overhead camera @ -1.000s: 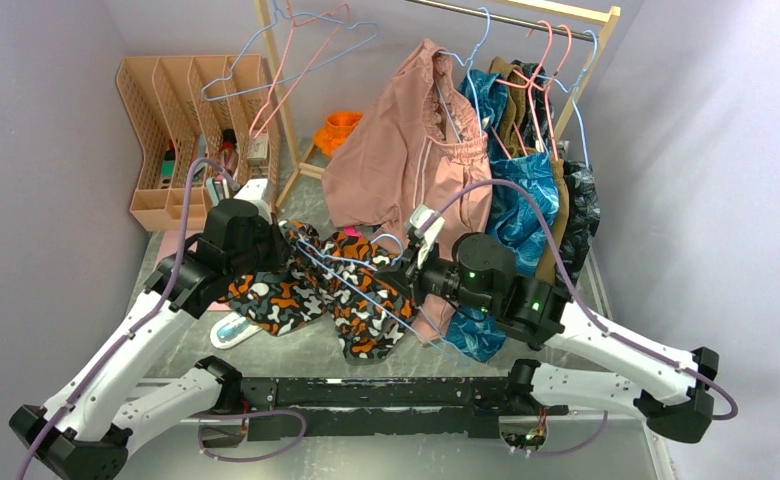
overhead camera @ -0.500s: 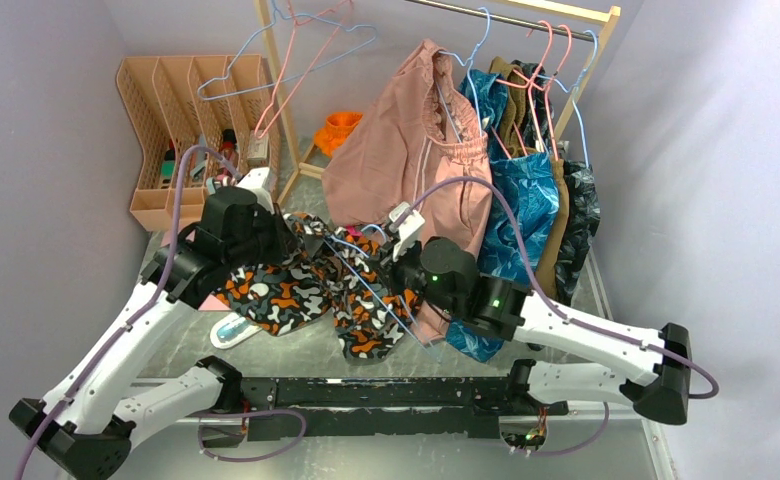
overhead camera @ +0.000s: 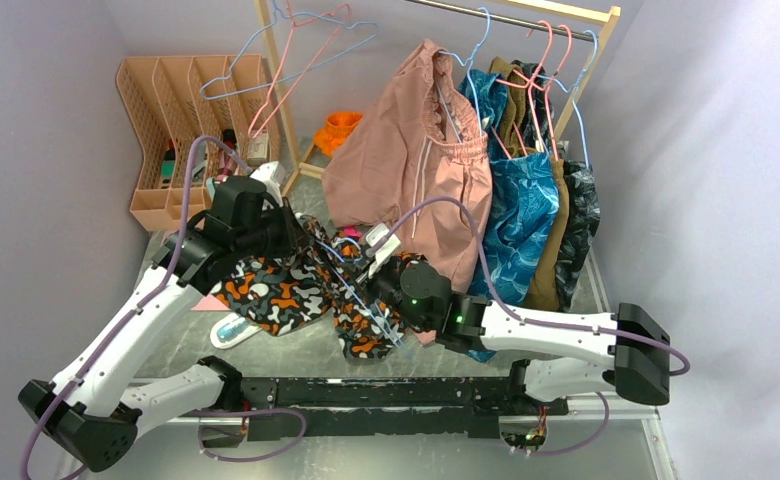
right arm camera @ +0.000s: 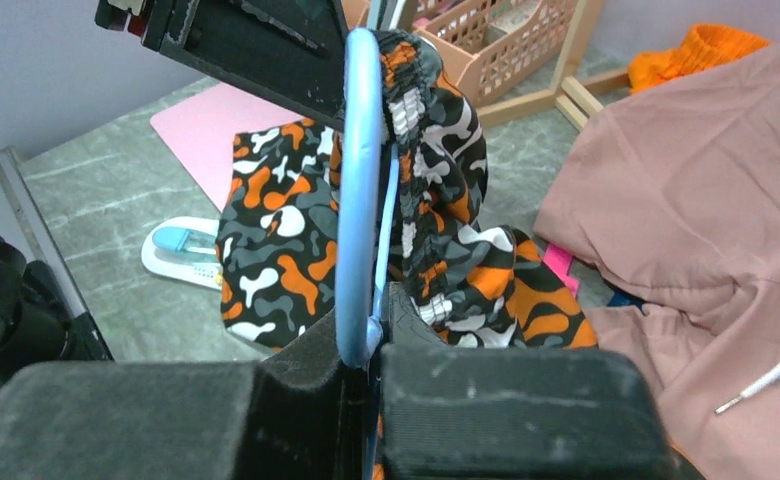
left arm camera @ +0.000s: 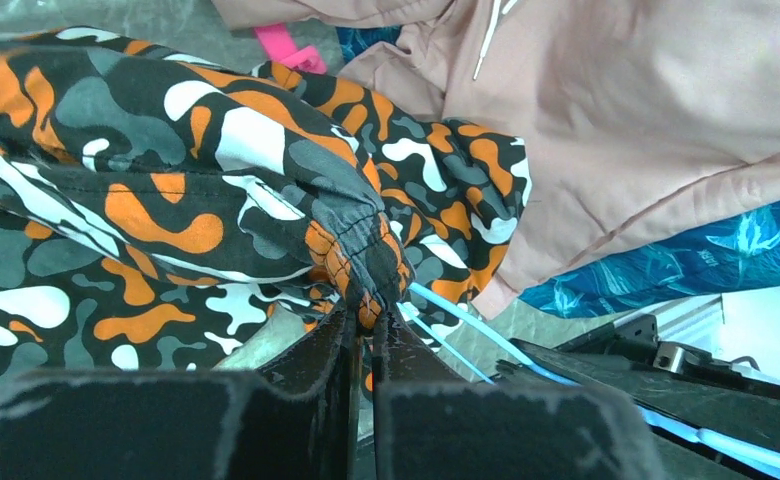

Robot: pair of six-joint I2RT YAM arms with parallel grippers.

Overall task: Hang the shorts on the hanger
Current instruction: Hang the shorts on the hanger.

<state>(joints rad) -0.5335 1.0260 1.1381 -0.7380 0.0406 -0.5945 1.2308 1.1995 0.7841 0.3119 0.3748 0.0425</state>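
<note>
Swinging in low, the right arm has stretched out and carried the right gripper (overhead camera: 374, 272) along under the hem of the pink garment (overhead camera: 416, 150), toward the left gripper (overhead camera: 288, 232). That one has itself lifted a little, up toward the pink garment's left edge. The gap between the two has shrunk, and the hanger (right arm camera: 356, 170) has travelled with the right gripper across the shorts (overhead camera: 281, 290).

The right gripper is clamped narrow on the light-blue hanger, which stands on edge and rises straight out of its jaws in the right wrist view. The left gripper is pinched tight on the gathered elastic waistband of the shorts. It holds that edge up while the rest of the fabric sags onto the table (overhead camera: 301, 345), just below and left of the pink garment. At its upper end the hanger touches the raised waistband. Whether the wire is already inside the waist opening or only lies against the cloth cannot be told.

My reading is that the hanger is being fed to the lifted waistband, so the task is about midway. Both things are gripped and brought together, but the shorts do not yet hang from the hanger. The next move likely needs the waistband taut, so the wire slips in rather than pushing the cloth aside.
</note>
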